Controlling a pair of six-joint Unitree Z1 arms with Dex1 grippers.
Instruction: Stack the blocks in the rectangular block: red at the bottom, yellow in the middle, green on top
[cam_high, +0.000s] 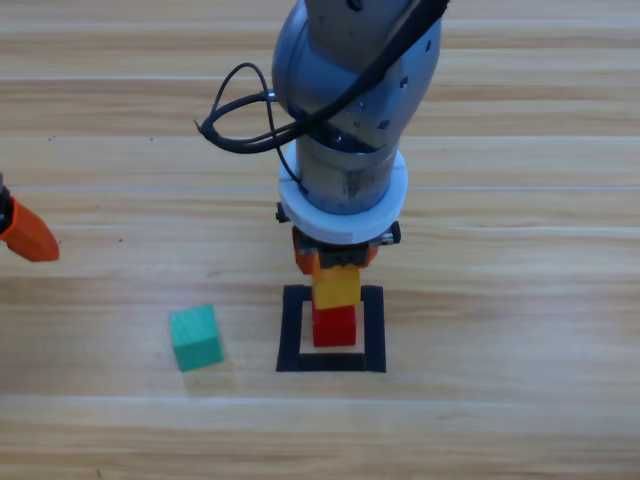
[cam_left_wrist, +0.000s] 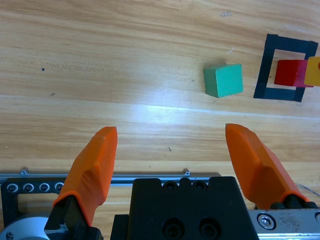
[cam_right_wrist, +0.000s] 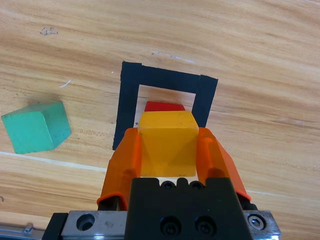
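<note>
Across the pale wooden table (cam_high: 520, 300), planks run side to side, and nothing of the room shows beyond it. Three small plain cubes lie there, one of each colour. Inside the flat black tape rectangle (cam_high: 292, 330) sits the red cube (cam_high: 334, 326), with the yellow cube (cam_high: 336, 287) on top, pinched between the orange jaws of the right gripper (cam_right_wrist: 170, 152). Just beside the outline rests the teal-green cube (cam_high: 195, 337). By the table's left edge, the left gripper (cam_left_wrist: 175, 155) has its jaws spread wide

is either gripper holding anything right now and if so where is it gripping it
The right gripper holds the yellow cube by two opposite side faces, above the red cube. The left gripper is open and holds nothing.
</note>
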